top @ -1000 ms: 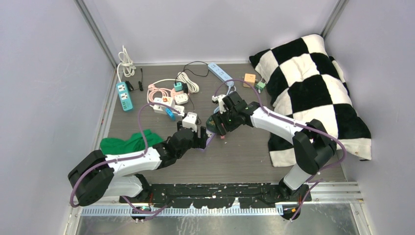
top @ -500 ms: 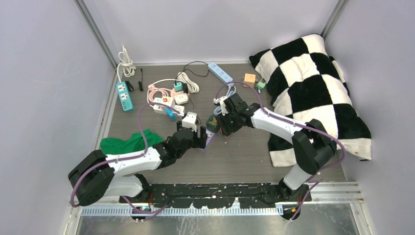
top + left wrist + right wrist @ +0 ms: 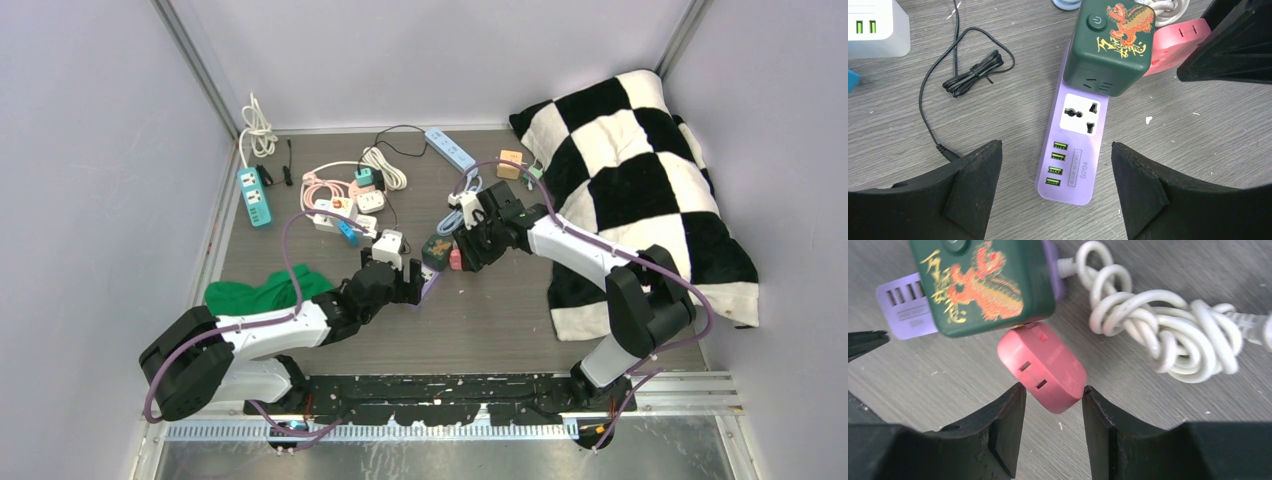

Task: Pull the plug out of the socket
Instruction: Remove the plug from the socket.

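Right wrist view gives the clearest look at the work: the red plug (image 3: 1045, 367) sits against the side of the green cube adapter (image 3: 983, 282), and the right gripper (image 3: 1054, 395) has its fingers (image 3: 1008, 425) part open around the near end of the plug body, not yet closed in a pinch. The cube itself stands on the far end of the purple power strip (image 3: 1073, 155), which lies flat on the table near the middle, with a coiled white cord (image 3: 1158, 335) just beside it. In the left wrist view the left gripper (image 3: 1055, 150) hangs over the near end of the strip with its fingers spread wide, one on each side and not touching it. I judge that the step in hand is the grasp on the plug, with the pull not yet done. The pins are almost hidden at the joint, so I cannot say how deep the plug is seated. The next move probably needs a straight pull away from the cube, while the left fingers close on or press down the strip so that it does not slide along.
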Robot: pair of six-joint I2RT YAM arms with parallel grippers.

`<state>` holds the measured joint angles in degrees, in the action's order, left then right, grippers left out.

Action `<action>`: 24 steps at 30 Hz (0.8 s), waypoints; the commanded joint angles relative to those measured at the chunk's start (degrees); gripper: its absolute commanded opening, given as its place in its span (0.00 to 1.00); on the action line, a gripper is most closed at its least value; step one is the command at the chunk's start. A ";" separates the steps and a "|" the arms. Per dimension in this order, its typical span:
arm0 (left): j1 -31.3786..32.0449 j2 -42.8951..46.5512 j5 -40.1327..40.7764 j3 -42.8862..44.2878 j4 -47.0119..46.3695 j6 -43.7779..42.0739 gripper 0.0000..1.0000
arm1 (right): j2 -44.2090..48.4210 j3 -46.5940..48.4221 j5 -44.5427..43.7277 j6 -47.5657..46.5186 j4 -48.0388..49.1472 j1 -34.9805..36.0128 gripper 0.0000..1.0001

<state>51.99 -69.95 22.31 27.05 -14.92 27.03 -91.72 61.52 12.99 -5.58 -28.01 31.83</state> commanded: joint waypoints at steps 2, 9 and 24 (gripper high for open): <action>-0.32 0.38 -0.68 -0.55 -3.14 -0.62 0.82 | 2.17 -0.68 10.68 -4.06 1.37 0.09 0.54; -0.37 0.89 -0.90 -1.19 -3.76 -0.99 0.82 | 0.80 -0.44 11.63 -12.35 2.07 0.02 0.59; -0.35 -0.20 -6.12 -2.69 -11.71 -8.38 0.82 | -2.41 -1.74 13.15 -19.80 6.90 -0.60 0.64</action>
<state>51.99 -69.95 18.92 25.19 -19.00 23.92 -94.21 60.45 23.77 -22.81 -25.85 31.38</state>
